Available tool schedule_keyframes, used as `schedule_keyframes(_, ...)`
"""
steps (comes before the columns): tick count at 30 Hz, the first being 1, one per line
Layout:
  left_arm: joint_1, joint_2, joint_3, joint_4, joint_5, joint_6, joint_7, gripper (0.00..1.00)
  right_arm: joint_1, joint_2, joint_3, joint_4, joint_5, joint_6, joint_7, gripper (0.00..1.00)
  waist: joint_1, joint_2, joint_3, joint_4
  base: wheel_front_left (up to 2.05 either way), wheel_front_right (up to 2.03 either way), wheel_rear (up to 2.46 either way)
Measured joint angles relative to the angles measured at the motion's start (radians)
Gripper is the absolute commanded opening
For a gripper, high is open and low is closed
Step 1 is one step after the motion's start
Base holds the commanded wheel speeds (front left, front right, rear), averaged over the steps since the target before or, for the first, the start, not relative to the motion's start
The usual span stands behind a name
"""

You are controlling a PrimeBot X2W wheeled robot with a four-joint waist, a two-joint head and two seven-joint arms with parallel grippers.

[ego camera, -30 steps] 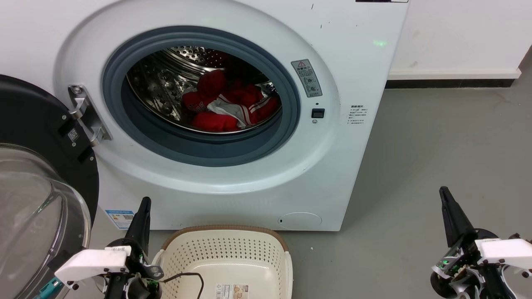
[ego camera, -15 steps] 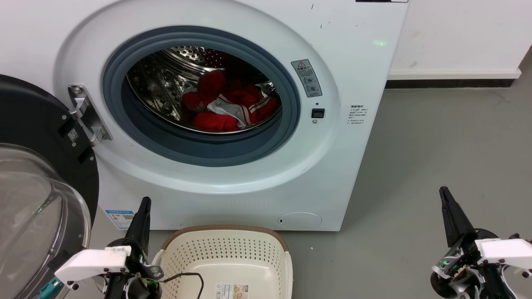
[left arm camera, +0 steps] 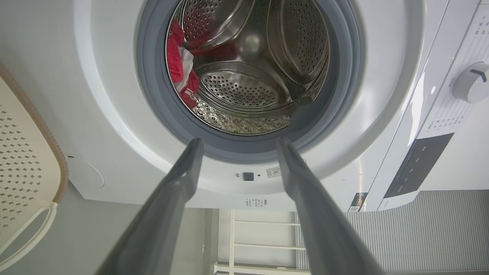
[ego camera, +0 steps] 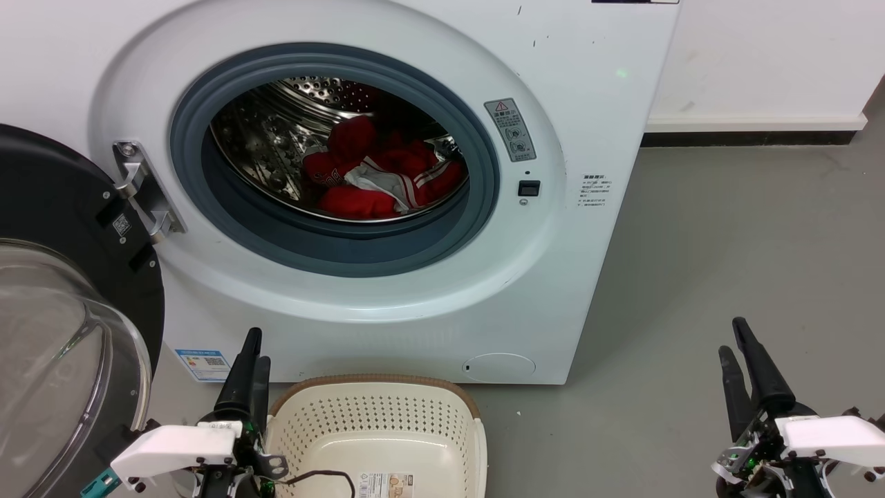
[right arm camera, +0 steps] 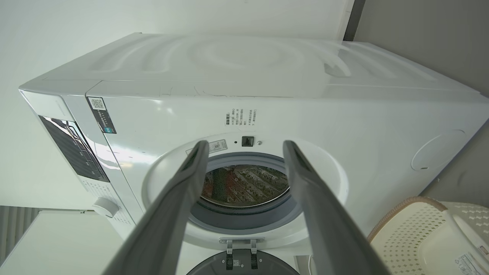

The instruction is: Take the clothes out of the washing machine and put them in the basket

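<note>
Facing me: one washing machine (ego camera: pixel 429 332), white, standing on the grey floor (ego camera: pixel 726 228), its round mouth uncovered.
Door (ego camera: pixel 62 311): one, black-rimmed glass, swung wide toward my left on one steel hinge (ego camera: pixel 142 187).
Seal (ego camera: pixel 332 256): one grey-blue rubber ring around the mouth.
Drum (ego camera: pixel 256 145): one, perforated steel, behind the seal.
Clothes (ego camera: pixel 359 200): one bright red heap on the drum's low side, toward its right, well inside the seal. White striped trim and a pale lining show in it, and I cannot count the garments.
Basket (ego camera: pixel 373 379): one, cream with a brown rim and perforated walls, on the floor just before the machine's bottom front edge. One paper label (ego camera: pixel 387 484) lies on its bottom.
My left gripper (ego camera: pixel 257 346): one, low beside the basket's left rim, its two dark fingers (left arm camera: pixel 168 198) spread apart and gripping nothing. My wrist view looks between them at the seal's edge.
My right gripper (ego camera: pixel 731 334): one, over the floor, well apart from the basket and past the machine's right front corner. Its two fingers (right arm camera: pixel 168 206) likewise stand apart around nothing.
Stickers: one warning sticker (ego camera: pixel 509 130) right of the seal, one blue-edged label (ego camera: pixel 204 363) at the front's lower left corner.
Dial (left arm camera: pixel 471 82): one, white, on the control panel.
</note>
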Motion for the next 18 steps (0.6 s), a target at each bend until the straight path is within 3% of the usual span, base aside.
schedule_keyframes(8, -0.005, 0.0, -0.018, -0.042, 0.119, 0.0, -0.035, 1.0, 0.007, -0.006, 0.0, -0.039, -0.147, 0.0, -0.035, 1.0, 0.0, 0.0, 0.0, 0.0, 0.0, 0.0, 0.0)
schedule_keyframes(18, -0.01, 0.0, -0.038, -0.086, 0.295, 0.0, -0.074, 1.0, 0.026, -0.002, -0.005, -0.104, -0.435, 0.0, -0.076, 1.0, 0.0, 0.0, 0.0, -0.003, 0.0, 0.0, 0.0)
